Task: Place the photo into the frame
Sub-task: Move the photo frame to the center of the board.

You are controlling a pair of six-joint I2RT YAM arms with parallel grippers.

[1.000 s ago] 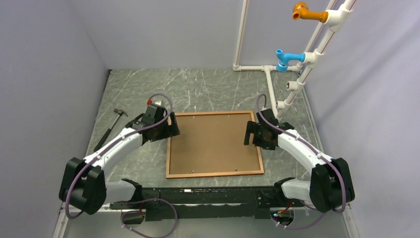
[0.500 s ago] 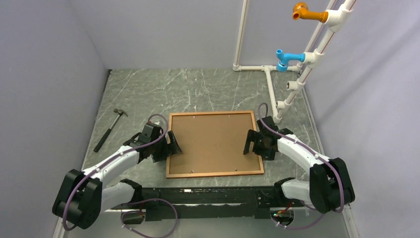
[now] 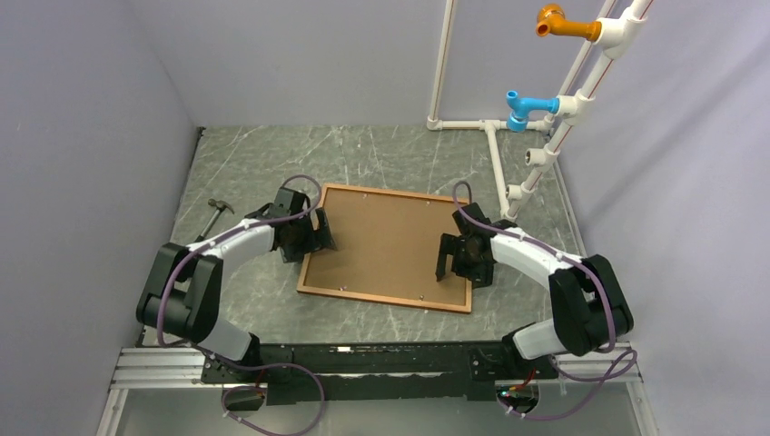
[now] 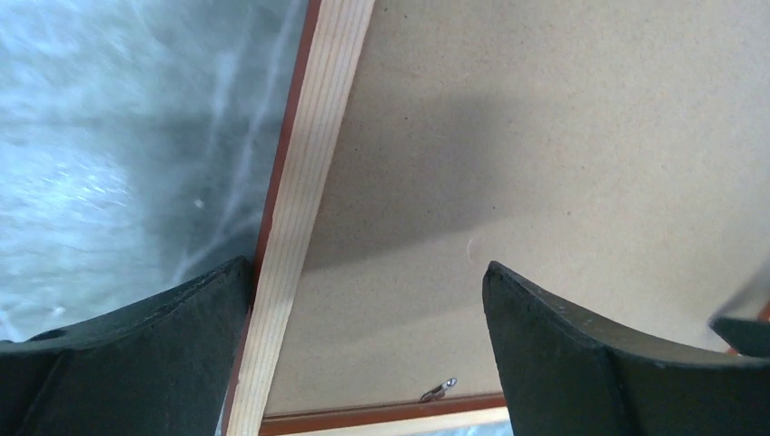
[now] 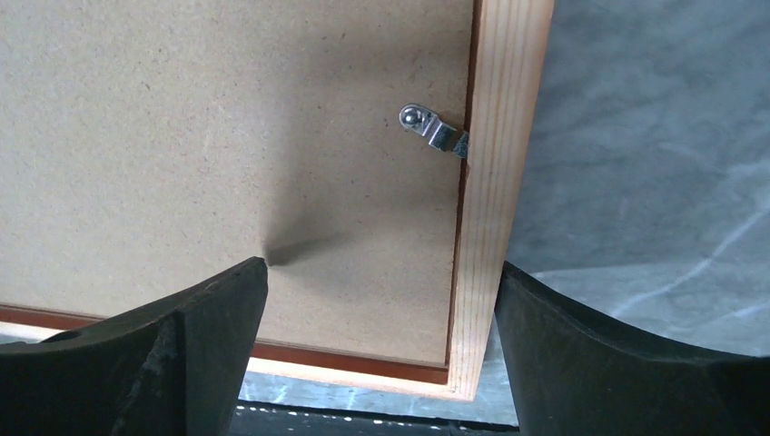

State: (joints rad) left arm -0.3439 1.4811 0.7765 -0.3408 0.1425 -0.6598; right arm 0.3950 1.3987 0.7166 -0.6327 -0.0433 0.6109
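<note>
Reddish-brown frame (image 3: pixel 381 301) swung askew between our left pincer (image 3: pixel 307 242) and right pincer (image 3: pixel 461 265), both spread wide; we saw no photo.

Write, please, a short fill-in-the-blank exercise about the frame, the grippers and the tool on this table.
The frame lies with its brown backing board facing ___.
The left gripper and the right gripper are both ___.
The hammer lies on the frame's ___ side.
Missing words: up; open; left.
</note>
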